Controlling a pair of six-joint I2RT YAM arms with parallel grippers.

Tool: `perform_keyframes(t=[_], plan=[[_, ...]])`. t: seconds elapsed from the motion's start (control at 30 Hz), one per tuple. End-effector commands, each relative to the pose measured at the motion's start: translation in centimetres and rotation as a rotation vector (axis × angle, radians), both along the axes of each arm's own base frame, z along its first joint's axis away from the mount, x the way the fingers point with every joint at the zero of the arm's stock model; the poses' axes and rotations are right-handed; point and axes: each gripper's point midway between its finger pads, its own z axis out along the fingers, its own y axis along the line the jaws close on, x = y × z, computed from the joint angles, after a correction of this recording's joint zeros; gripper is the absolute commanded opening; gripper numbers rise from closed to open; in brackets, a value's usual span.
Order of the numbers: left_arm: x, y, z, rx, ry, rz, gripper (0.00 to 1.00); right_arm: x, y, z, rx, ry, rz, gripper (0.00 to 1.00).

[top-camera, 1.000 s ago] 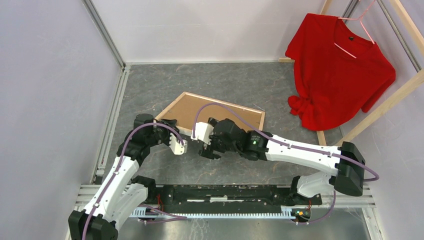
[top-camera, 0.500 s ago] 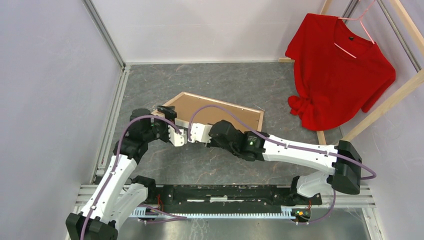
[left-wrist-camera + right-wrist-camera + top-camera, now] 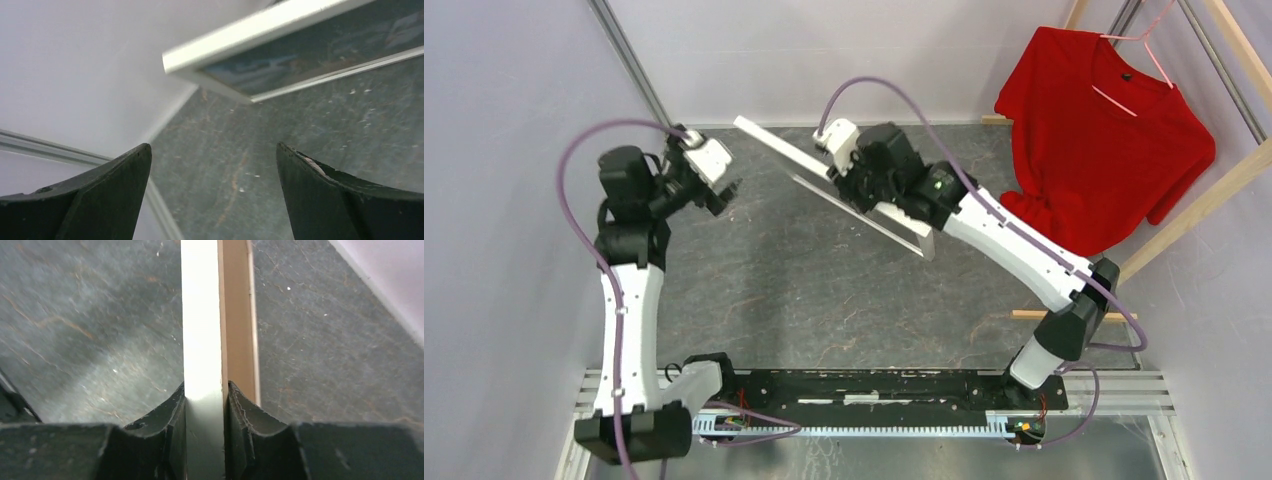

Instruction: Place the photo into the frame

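Observation:
The frame hangs edge-on above the grey floor, its white rail running from upper left to lower right. My right gripper is shut on that rail. In the right wrist view the fingers clamp the white rail, with a brown backing beside it. My left gripper is raised to the left of the frame, open and empty. From the left wrist the frame's corner shows above the gripper, around a dark blurred pane. I cannot tell if that pane is the photo.
A red T-shirt hangs on a pink hanger from a bare-wood rack at the back right. White walls close in the left and back. An aluminium rail runs along the floor's left edge.
The frame was held brown side up above the floor by the left gripper, with both grippers at its near edge. The right gripper closed on it and lifted it up and back. The left gripper opened and swung up left.

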Motion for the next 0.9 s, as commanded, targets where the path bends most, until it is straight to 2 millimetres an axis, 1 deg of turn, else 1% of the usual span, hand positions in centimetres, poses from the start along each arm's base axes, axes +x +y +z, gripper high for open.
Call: perform_keyframes(t=[0.0, 0.07, 0.1, 0.17, 0.23, 0.27, 0.33, 0.4, 0.47, 0.57, 0.6, 0.7, 0.8, 0.87], plan=[[-0.3, -0.5, -1.5, -0.289, 0.289, -0.023, 1.0, 2.0, 1.3, 2.5, 0.302, 0.204, -0.03, 0.13], [0.2, -0.1, -2.1, -0.335, 0.352, -0.008, 1.0, 3.3, 0.7, 2.4, 0.382, 0.277, -0.041, 0.14], [0.3, 0.1, -2.4, -0.356, 0.376, -0.01, 1.0, 4.3, 0.0, 2.7, 0.42, 0.301, -0.064, 0.14], [0.4, 0.2, -3.0, -0.387, 0.411, -0.012, 1.0, 5.8, -0.7, 3.3, 0.477, 0.335, -0.08, 0.15], [0.1, 0.1, -3.8, -0.396, 0.426, -0.021, 1.0, 7.7, -2.0, 3.7, 0.52, 0.362, -0.112, 0.15], [-0.1, -0.1, -4.5, -0.406, 0.44, -0.023, 1.0, 8.8, -2.7, 3.6, 0.534, 0.379, -0.134, 0.16], [-0.5, -0.4, -5.2, -0.418, 0.445, -0.032, 1.0, 10.8, -4.5, 3.9, 0.556, 0.384, -0.176, 0.16], [-0.9, -0.6, -5.9, -0.426, 0.449, -0.042, 1.0, 12.6, -6.4, 4.1, 0.58, 0.384, -0.218, 0.16], [-1.3, -0.8, -6.5, -0.432, 0.461, -0.049, 1.0, 14.4, -9.2, 3.8, 0.596, 0.379, -0.282, 0.16], [-1.6, -1.0, -7.3, -0.447, 0.485, -0.059, 1.0, 16.3, -13.0, 3.0, 0.634, 0.399, -0.365, 0.16], [-1.7, -1.2, -7.6, -0.452, 0.495, -0.068, 1.0, 16.9, -14.4, 3.1, 0.643, 0.391, -0.39, 0.16], [-1.8, -1.4, -8.3, -0.462, 0.512, -0.08, 1.0, 17.7, -17.3, 2.9, 0.649, 0.385, -0.442, 0.16], [-1.9, -1.5, -9.2, -0.467, 0.524, -0.09, 1.0, 17.1, -18.4, 1.7, 0.624, 0.397, -0.461, 0.16], [-1.9, -1.5, -10.0, -0.47, 0.538, -0.093, 1.0, 16.1, -18.6, 0.3, 0.607, 0.415, -0.461, 0.16]])
